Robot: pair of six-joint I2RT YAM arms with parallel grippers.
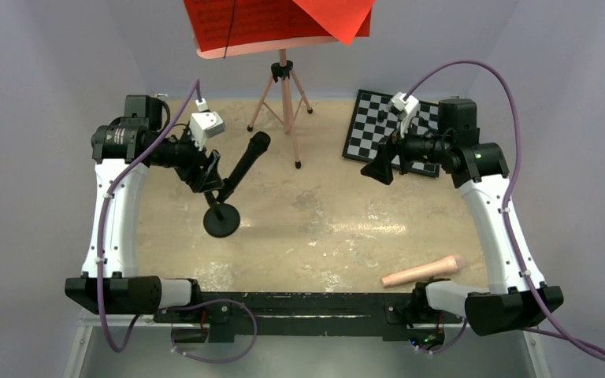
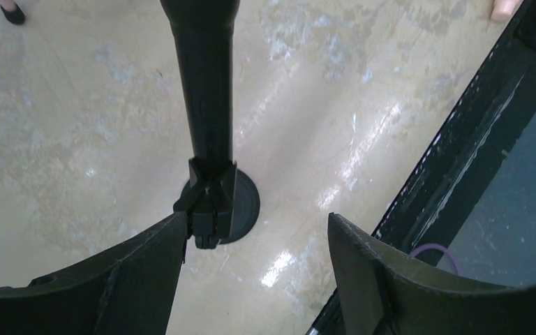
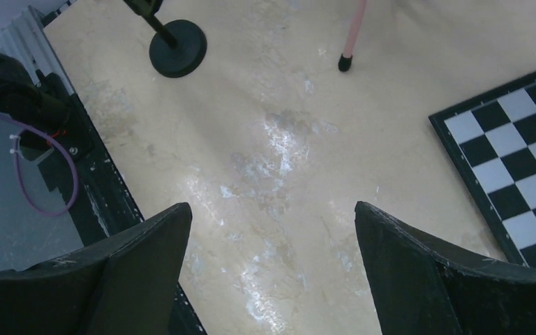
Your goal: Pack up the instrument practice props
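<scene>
The black microphone (image 1: 248, 160) leans in the clip of the small black round-base mic stand (image 1: 221, 222) at centre left. In the left wrist view the microphone (image 2: 204, 91) rises from the clip above the stand's base (image 2: 248, 206). My left gripper (image 1: 213, 181) is open; its left finger (image 2: 146, 272) is still short of the clip, and the gap (image 2: 257, 223) holds nothing. The pink tripod music stand (image 1: 285, 94) stands at the back with red sheet-music pages (image 1: 276, 20) on its tray. My right gripper (image 1: 381, 169) is open and empty over bare table (image 3: 272, 209).
A black-and-white chessboard (image 1: 386, 126) lies at the back right, under the right wrist, and shows in the right wrist view (image 3: 516, 146). A pink cylinder (image 1: 424, 272) lies near the front right edge. The black front rail (image 1: 307, 303) runs between the arm bases.
</scene>
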